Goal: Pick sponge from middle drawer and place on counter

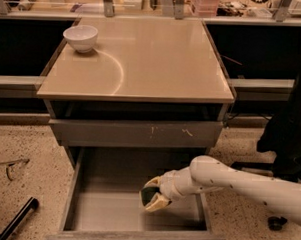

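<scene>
Gripper (149, 196) is over the open middle drawer (89, 212), right of centre, pinching the sponge (147, 193), which looks light and squishy to me, so I'd squeeze gently across its narrow foam sides.

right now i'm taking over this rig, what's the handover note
Gripper: over the open drawer, right of centre, shut on the sponge.
Sponge: in the gripper, lifted clear of the drawer floor.
Counter: a bowl sits at its back left corner.
Done: drawer open, sponge gripped.
Left: lift the sponge out past the scratched drawer front above, set it on the counter, release.
</scene>
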Robot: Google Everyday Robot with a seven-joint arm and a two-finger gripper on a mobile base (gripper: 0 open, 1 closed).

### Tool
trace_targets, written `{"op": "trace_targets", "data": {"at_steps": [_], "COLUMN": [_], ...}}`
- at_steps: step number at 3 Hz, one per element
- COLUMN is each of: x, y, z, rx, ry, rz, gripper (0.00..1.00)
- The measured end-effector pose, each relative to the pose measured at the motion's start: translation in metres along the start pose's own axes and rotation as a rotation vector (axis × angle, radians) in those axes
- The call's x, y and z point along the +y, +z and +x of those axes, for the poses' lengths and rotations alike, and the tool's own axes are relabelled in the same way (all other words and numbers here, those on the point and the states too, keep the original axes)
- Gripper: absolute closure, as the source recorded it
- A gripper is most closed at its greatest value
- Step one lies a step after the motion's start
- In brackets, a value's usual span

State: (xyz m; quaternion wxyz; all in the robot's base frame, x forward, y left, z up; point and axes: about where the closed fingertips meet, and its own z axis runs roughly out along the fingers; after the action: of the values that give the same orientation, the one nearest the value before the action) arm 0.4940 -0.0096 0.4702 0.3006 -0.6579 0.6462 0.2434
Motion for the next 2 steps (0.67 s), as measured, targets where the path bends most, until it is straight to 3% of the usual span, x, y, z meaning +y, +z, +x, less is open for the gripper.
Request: {"op": "trace_targets", "data": {"at_steps": [1, 2], "x": [0.0019, -0.0016], "y": [-0.0593, -0.0682], "z": [-0.0563, -0.0640], "rx": [0.002, 0.010], "ry": [-0.090, -0.107], "rz": [0.090, 0.106], "gripper": [1.00, 1.00]}}
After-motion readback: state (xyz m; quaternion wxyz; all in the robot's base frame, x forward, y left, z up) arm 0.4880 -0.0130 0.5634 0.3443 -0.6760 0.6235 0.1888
